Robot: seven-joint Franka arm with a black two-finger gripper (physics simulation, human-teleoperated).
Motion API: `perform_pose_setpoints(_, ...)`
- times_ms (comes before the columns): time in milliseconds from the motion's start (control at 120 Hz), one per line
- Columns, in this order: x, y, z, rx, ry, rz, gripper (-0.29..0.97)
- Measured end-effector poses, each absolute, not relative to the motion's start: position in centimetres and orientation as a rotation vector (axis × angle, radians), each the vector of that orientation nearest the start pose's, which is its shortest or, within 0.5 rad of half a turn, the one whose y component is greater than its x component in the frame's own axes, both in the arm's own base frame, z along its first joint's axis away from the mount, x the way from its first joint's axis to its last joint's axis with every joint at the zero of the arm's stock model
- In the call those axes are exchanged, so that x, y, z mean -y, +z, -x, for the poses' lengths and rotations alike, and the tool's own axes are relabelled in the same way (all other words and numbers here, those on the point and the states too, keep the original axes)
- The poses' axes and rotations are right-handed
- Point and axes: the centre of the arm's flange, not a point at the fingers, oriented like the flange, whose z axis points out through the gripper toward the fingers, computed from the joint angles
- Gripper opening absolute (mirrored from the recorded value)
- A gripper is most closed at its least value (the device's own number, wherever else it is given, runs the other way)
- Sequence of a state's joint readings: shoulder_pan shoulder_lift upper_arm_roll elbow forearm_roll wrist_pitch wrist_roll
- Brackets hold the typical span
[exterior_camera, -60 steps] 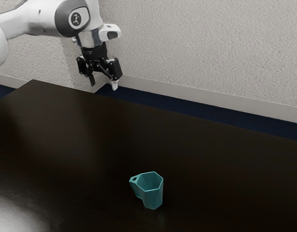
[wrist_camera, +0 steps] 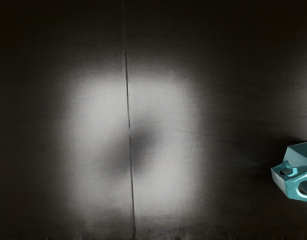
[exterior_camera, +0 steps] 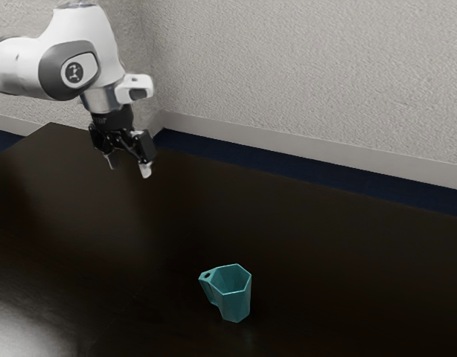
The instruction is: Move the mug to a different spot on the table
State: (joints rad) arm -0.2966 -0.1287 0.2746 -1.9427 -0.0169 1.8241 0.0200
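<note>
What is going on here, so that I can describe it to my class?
A white robot arm holds its black gripper open and empty above the far part of the dark table, toward the exterior view's left. The teal mug stands upright on the table nearer the camera, well apart from the gripper, with its handle toward the exterior view's left. The wrist view catches the mug off to one side of the hand. Nothing has been grasped yet.

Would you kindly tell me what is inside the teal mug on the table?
The mug stands upright; through its open top only bare teal inner wall shows. Its bottom is hidden behind the near wall.
</note>
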Motion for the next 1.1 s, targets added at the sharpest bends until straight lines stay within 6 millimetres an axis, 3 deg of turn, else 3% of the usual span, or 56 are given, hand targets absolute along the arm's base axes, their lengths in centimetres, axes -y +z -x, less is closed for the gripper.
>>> perform_pose_setpoints(67,0.6,52.3,-50.6,-0.188,-0.013,3.193,0.68)
perform_pose_setpoints(250,1.2,46.4,-45.5,-0.683,0.007,3.153,0.68)
perform_pose_setpoints(392,1.7,43.3,-43.7,-0.998,-0.031,3.076,0.68)
perform_pose_setpoints(800,0.8,39.1,-45.1,-1.578,-0.383,2.831,0.68)
perform_pose_setpoints(967,1.0,36.1,-46.2,-1.750,-0.417,2.751,0.68)
perform_pose_setpoints(1100,2.3,33.8,-46.9,-1.911,-0.408,2.655,0.68)
